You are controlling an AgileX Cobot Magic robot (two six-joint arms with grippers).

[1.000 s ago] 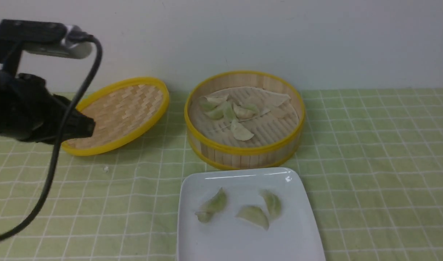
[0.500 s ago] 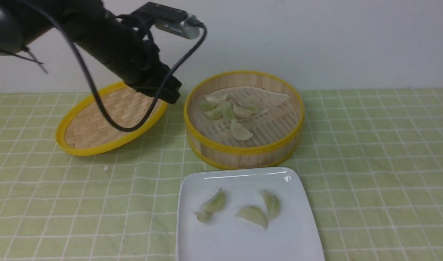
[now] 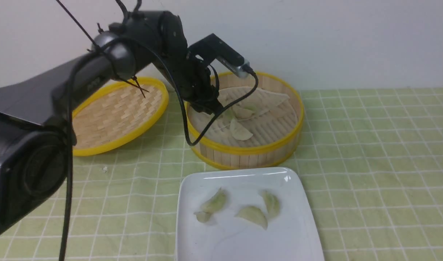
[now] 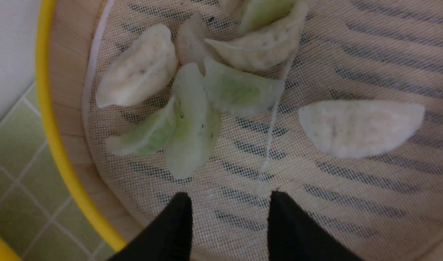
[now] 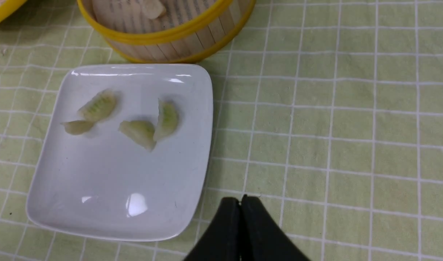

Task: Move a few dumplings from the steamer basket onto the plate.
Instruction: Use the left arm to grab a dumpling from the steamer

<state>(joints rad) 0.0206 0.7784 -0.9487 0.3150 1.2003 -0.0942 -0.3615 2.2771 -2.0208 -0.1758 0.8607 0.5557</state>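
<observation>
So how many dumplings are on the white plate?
4 dumplings on the plate: a long one with a small one beside it on the left part, another in the middle, another just right of it. None seem hidden.

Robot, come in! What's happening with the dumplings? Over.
Left gripper open over steamer basket, empty. Right gripper shut. Four dumplings on plate. Nothing blocking.

A robot lab staged for a meal — bare off-white wall [image 3: 352, 36], light-green gridded tablecloth [image 3: 381, 152], black jointed arm [image 3: 43, 92], round bamboo steamer basket [image 3: 250, 155].
</observation>
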